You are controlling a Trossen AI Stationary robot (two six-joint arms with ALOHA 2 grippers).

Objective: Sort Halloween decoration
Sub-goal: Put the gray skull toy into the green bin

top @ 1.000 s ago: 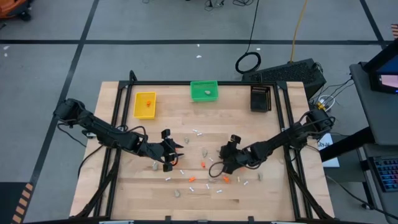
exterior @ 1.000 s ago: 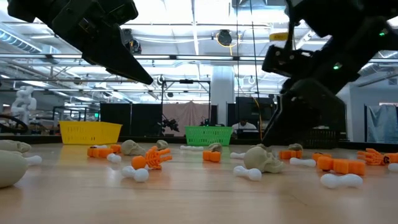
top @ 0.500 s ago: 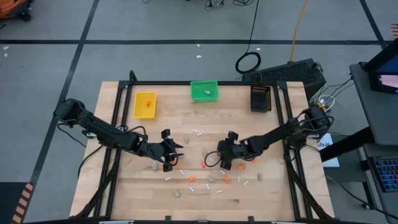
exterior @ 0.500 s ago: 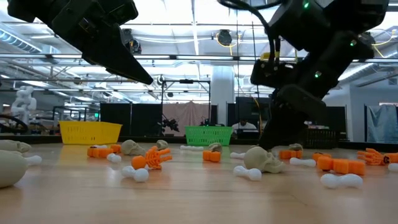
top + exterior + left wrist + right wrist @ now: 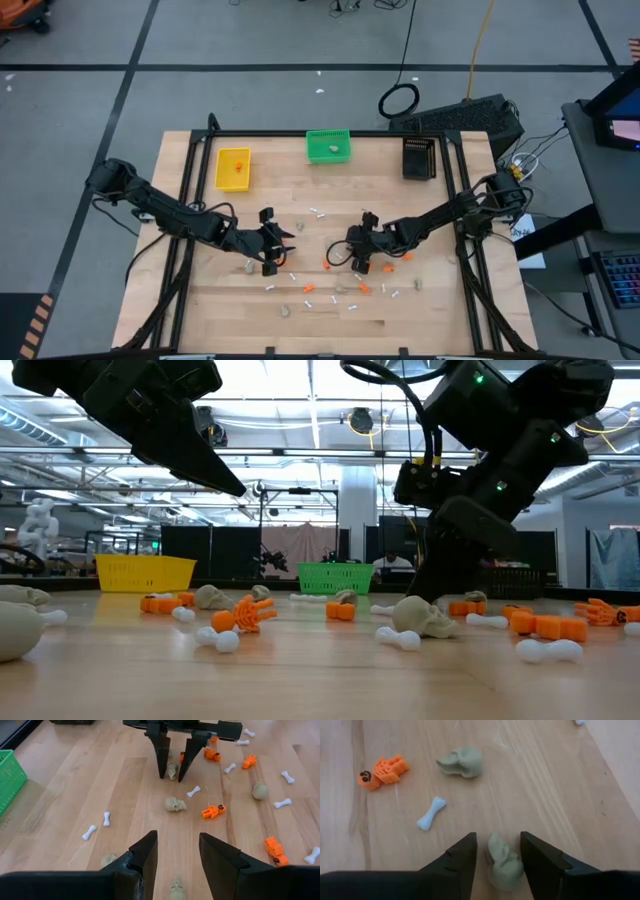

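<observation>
Halloween decoration pieces lie scattered on the wooden table [image 5: 200,300]: orange bits [image 5: 212,811], beige-grey skull lumps [image 5: 175,804] and white bone sticks [image 5: 193,791]. My right gripper [image 5: 497,840] is low over the middle of the table, fingers pointing down. It is open, with one finger on each side of a grey lump [image 5: 504,862] that rests on the table. The left wrist view shows the same gripper [image 5: 174,770] astride that lump [image 5: 172,770]. My left gripper [image 5: 177,842] hangs open to the left, above the table, with nothing between its fingers. My right gripper straddles the grey lump [image 5: 492,845] from above, slanting down from the table's right. One finger [image 5: 535,855] stands right at the lump's side and the other shows a small gap. I cannot tell whether either finger touches it. The lump lies on the table.
At the far edge stand a yellow bin [image 5: 233,168] with an orange bit inside, a green bin [image 5: 328,146] with a grey lump inside, and a black bin [image 5: 419,157]. Another grey lump [image 5: 461,761], an orange skeleton [image 5: 382,771] and a white stick [image 5: 431,813] lie just beyond my right gripper.
My right gripper has moved toward the table's left edge and a little down, turning as it went, and now stands over a grey lump. My left arm has kept still. No piece on the table has moved.
</observation>
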